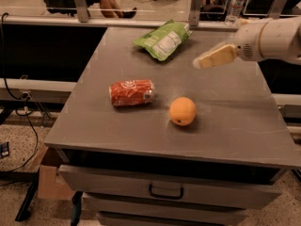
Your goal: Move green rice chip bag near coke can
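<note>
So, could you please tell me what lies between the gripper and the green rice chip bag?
Only bare tabletop, in the camera view. The gripper hovers right of the green rice chip bag; the coke can and orange lie nearer the front.

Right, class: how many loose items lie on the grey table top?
3. The green rice chip bag lies at the far edge, the coke can on its side left of centre, the orange just right of it. The end effector hovers right of the bag. None seems hidden.
</note>
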`<state>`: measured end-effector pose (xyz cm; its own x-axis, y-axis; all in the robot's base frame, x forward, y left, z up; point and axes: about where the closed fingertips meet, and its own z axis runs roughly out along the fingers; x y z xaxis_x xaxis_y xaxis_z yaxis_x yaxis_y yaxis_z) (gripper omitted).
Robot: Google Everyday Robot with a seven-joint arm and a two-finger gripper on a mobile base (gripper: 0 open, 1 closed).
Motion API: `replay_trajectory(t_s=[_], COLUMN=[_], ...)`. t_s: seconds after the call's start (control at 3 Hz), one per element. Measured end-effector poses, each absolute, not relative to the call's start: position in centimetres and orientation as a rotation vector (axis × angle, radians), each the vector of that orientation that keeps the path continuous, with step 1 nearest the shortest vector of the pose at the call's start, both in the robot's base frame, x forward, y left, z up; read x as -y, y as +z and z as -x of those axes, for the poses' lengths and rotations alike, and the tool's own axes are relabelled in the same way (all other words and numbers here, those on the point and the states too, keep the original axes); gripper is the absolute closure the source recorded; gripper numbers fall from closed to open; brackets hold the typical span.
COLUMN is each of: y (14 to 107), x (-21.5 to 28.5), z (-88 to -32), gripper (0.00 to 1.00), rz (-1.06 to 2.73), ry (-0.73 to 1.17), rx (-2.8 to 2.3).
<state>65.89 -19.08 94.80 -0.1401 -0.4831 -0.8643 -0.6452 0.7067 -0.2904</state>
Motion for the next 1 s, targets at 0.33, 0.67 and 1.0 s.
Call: replay_trajectory(t_s=[0.33, 0.67, 1.0], y=[92.9, 91.4, 90.5], x=[17.5, 16.0, 14.8], z=[-68.8, -71.5, -74.1], gripper=[0.0, 0.0, 0.0], rz=[0.832, 0.764, 0.686], ry=[0.148, 0.131, 0.124], rx=[-1.793, -1.814, -1.843])
